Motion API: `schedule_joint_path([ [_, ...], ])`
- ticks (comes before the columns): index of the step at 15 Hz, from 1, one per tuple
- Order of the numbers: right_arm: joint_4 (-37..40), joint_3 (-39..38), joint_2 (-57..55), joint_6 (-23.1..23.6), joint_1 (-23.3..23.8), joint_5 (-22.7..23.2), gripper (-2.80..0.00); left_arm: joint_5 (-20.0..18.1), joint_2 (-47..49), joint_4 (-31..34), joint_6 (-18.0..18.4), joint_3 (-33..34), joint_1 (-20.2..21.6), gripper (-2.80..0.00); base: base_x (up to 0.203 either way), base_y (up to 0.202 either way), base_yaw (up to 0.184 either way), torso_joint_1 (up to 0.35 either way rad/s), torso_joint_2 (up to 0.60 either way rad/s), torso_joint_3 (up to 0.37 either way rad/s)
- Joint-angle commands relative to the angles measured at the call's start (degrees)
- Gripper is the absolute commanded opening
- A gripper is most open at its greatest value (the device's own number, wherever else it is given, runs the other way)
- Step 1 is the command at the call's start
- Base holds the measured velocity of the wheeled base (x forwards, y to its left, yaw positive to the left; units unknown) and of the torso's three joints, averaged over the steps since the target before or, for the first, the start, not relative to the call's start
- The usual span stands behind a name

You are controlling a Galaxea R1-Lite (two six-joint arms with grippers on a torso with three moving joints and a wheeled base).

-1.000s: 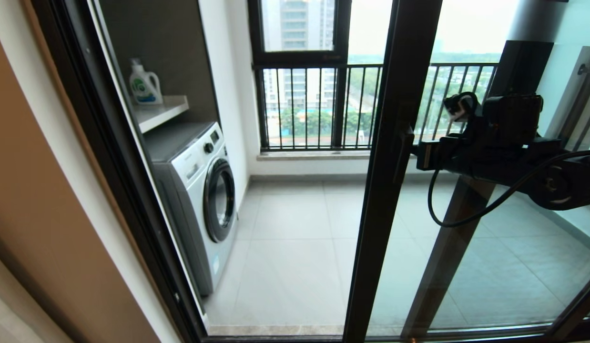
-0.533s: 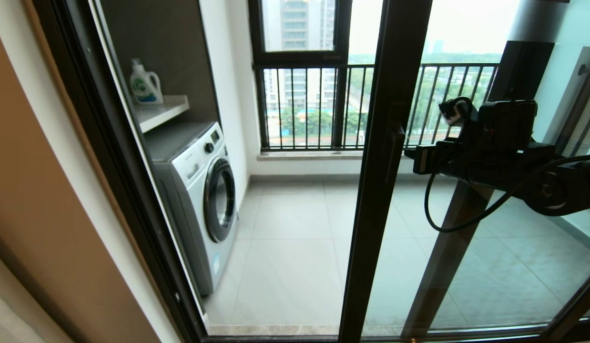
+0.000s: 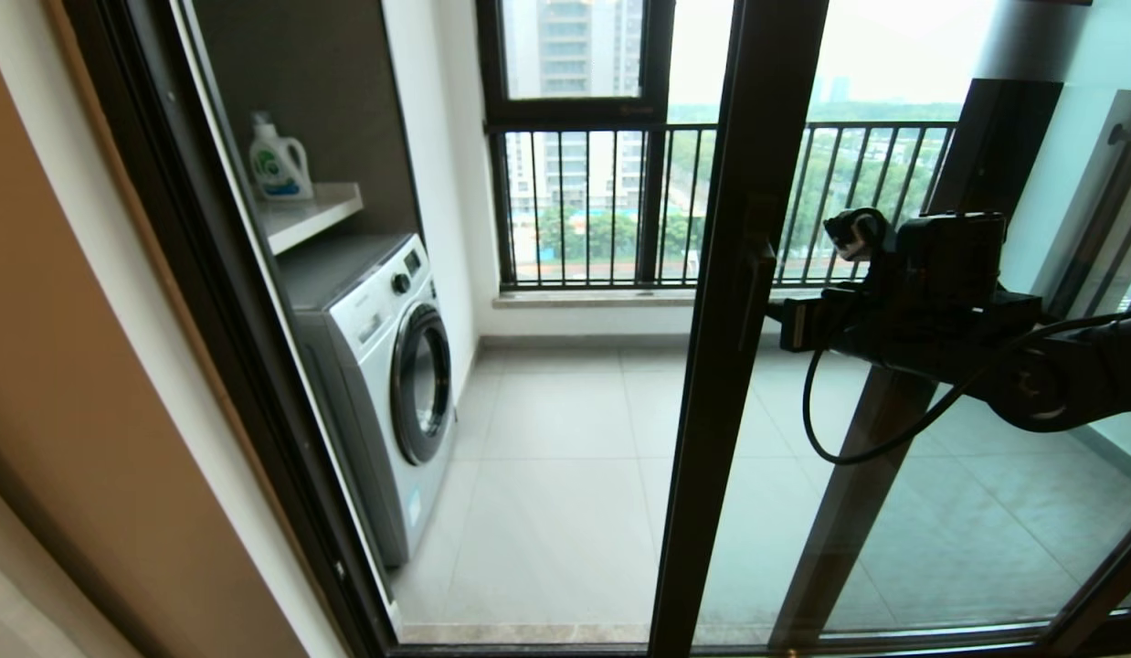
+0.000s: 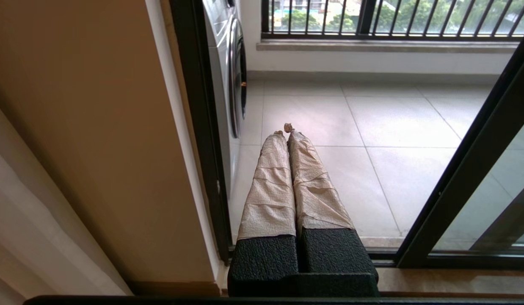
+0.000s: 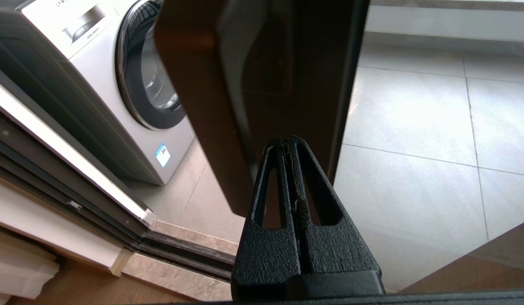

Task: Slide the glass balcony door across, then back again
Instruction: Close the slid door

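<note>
The glass balcony door [image 3: 723, 393] is a tall clear pane in a dark frame, and its leading stile stands near the middle of the opening. On that stile is a short black bar handle [image 3: 755, 294]. My right gripper [image 3: 773, 317] is shut with nothing in it, and its tips rest against the stile beside the handle. The right wrist view shows the shut tips [image 5: 287, 143] right at the dark stile [image 5: 202, 106]. My left gripper [image 4: 286, 129], its fingers wrapped in tape, is shut and empty, low by the left jamb and apart from the door [image 4: 465, 178].
A washing machine [image 3: 383, 366] stands on the balcony at the left, under a shelf with a detergent bottle [image 3: 278, 163]. A second dark-framed glass panel [image 3: 858, 512] sits behind the door. A window with a black railing [image 3: 611, 210] lies at the back. The floor track [image 5: 181, 250] runs below.
The door's stile slid a little to the left, then stopped. My right gripper moved left and downward along the stile. It stayed shut throughout.
</note>
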State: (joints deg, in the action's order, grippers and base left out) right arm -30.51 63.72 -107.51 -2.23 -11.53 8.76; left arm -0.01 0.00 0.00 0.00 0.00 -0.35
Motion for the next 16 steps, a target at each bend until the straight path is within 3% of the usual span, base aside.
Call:
schedule_joint_path([
  [1, -0.2, 0.1, -0.3, 0.0, -0.4, 0.1, -2.8, 0.0, 0.1, 0.0, 0.0, 0.0, 0.0, -2.8, 0.0, 0.0, 0.0, 0.0, 0.0, 0.0],
  [16, -0.2, 1.2, -1.4, -0.1, -4.4, -0.2, -2.8, 0.0, 0.1, 0.0, 0.0, 0.0, 0.0, -2.8, 0.0, 0.0, 0.0, 0.0, 0.0, 0.0],
])
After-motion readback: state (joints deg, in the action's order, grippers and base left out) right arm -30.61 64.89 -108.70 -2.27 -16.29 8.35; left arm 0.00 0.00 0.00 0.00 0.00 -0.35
